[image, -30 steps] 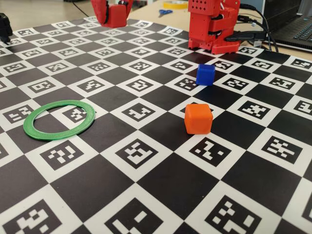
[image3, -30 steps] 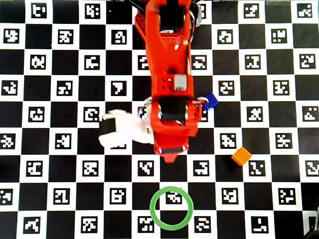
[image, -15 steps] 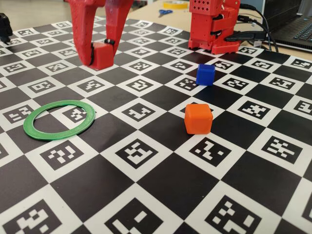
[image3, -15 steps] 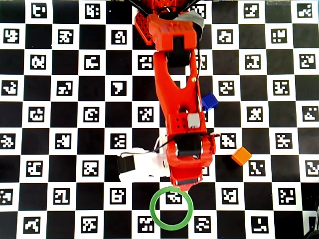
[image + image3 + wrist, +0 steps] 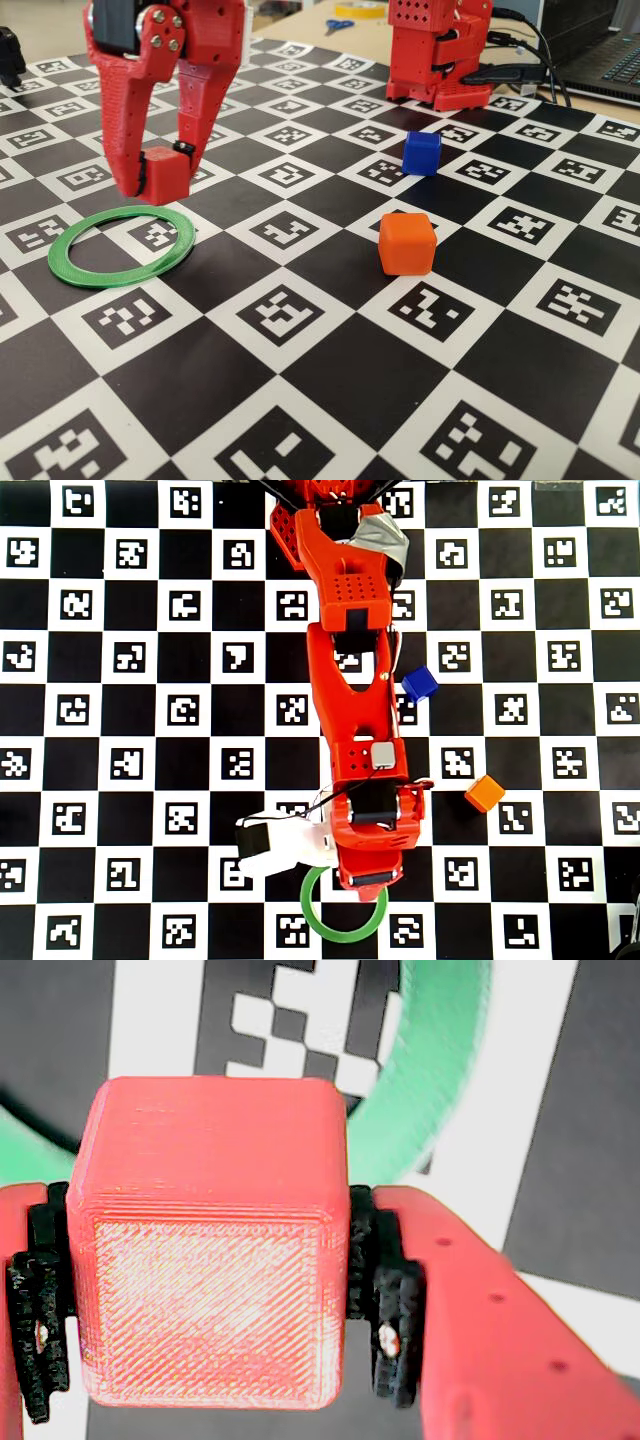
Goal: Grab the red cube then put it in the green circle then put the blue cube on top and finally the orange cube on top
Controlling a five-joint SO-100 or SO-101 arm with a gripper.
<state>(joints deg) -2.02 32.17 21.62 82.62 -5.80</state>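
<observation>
You are on the first step: the gripper (image 5: 162,178) is clamped on the red cube (image 5: 166,176), its black pads (image 5: 386,1305) pressed against two opposite faces, and the cube hangs clear of the board just above the far edge of the green circle (image 5: 120,245) in the fixed view. In the wrist view the cube (image 5: 210,1245) fills the frame with an arc of the ring (image 5: 430,1090) beyond it, so you are over the rim more than over the hollow. The overhead view agrees: the gripper (image 5: 365,878) covers the top arc of the ring (image 5: 343,917). Next, I judge, carry the cube a little further toward the ring's centre, lower it to the board, then let go. The blue cube (image 5: 421,153) and orange cube (image 5: 406,243) wait well apart from the ring, off to its right in the fixed view.
</observation>
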